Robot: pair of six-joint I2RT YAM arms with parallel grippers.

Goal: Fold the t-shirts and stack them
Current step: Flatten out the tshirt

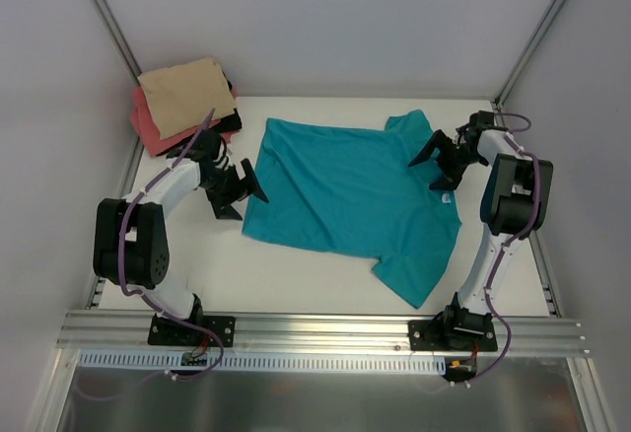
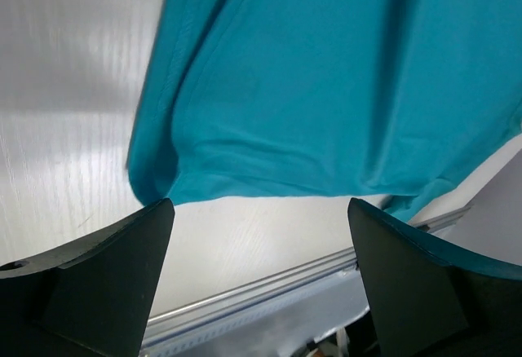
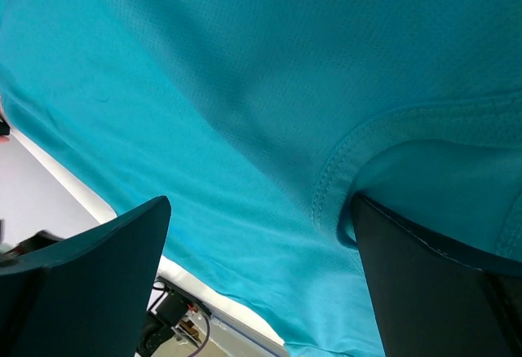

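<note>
Hovering at the left edge of the cloth, the left gripper [image 1: 245,198] has its jaws spread wide with nothing between them. Its wrist view shows the stitched hem and one rounded hem corner just ahead of the fingertips [image 2: 155,218]. Over on the other side, the right gripper [image 1: 434,164] is spread open too, poised above the collar [image 3: 342,186], whose double-stitched seam curves right between its fingers; whether they touch the fabric, I cannot tell.

A small white neck label [image 1: 447,196] shows by the collar, but it is too small to read any writing.

The teal t-shirt [image 1: 345,195] lies opened out on the white table [image 1: 296,284] between the two arms. Its neck is to the right and its hem to the left, with one sleeve pointing far and one near, and soft wrinkles run across the body.

At the far left corner, the tan-beige t-shirt [image 1: 182,97] sits folded on the coral-pink t-shirt [image 1: 153,128].
</note>
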